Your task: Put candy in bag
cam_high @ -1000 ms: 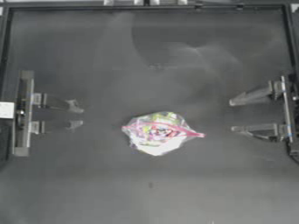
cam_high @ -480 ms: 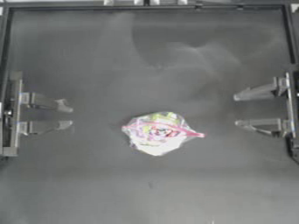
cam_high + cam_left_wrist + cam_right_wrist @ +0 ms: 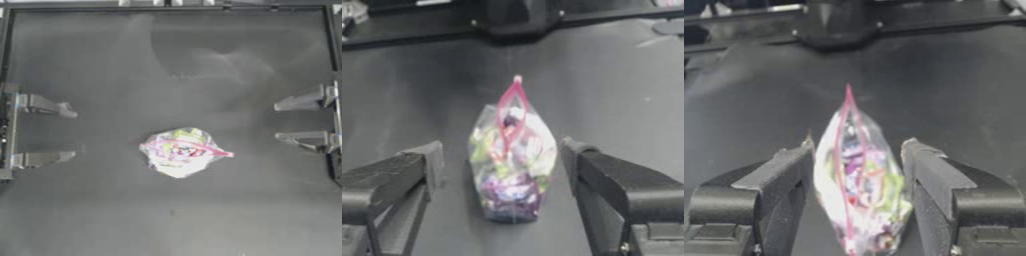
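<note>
The bag [image 3: 179, 151] lies alone near the middle of the dark counter [image 3: 167, 60], its pink zip strip running across it toward the right arm's side and multicoloured sweets showing through the plastic; a separate candy cannot be told apart from them. The left gripper [image 3: 70, 135] sits drawn back at the left edge, jaws released and wide apart, well away from the bag. The right gripper [image 3: 277, 121] waits at the right edge, jaws likewise spread and grasping nothing.
</note>
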Robot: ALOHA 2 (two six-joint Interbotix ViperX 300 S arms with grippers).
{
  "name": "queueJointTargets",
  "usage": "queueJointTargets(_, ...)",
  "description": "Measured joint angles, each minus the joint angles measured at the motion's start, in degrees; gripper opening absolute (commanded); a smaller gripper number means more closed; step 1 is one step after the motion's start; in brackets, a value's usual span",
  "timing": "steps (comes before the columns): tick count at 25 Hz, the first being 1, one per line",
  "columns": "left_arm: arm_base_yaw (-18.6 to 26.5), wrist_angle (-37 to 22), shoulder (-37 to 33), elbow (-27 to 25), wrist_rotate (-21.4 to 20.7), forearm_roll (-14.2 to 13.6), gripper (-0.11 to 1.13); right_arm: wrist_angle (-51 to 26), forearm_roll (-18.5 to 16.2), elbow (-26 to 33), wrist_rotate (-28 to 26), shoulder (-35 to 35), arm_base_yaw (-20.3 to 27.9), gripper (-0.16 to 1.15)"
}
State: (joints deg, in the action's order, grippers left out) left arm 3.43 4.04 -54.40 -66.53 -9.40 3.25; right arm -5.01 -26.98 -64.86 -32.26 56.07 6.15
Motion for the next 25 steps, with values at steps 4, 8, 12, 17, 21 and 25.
queueJointTargets(4,0.26,0.0,-3.52,-1.58,0.0,0.18,1.0,0.62,-0.09,-0.79,0.0,0.88,0.62,0.88)
queueJointTargets(8,0.7,0.09,-6.94,-3.34,0.0,0.97,1.0,1.05,-0.09,-1.23,0.0,1.67,1.14,0.88)
queueJointTargets(12,0.88,0.0,-9.84,-4.92,0.0,1.49,1.0,1.23,0.0,-1.76,0.0,2.46,1.58,0.88)
queueJointTargets(17,1.32,0.09,-11.78,-5.54,0.0,1.58,1.0,2.46,0.79,-2.11,0.09,3.34,1.67,0.9)
queueJointTargets(21,1.49,0.0,-11.78,-5.8,0.0,1.67,1.0,3.96,0.97,-2.9,0.09,3.69,1.67,0.9)
queueJointTargets(25,1.76,-0.09,-12.57,-5.98,0.0,1.67,1.0,5.1,1.23,-3.78,0.09,4.04,1.67,0.9)
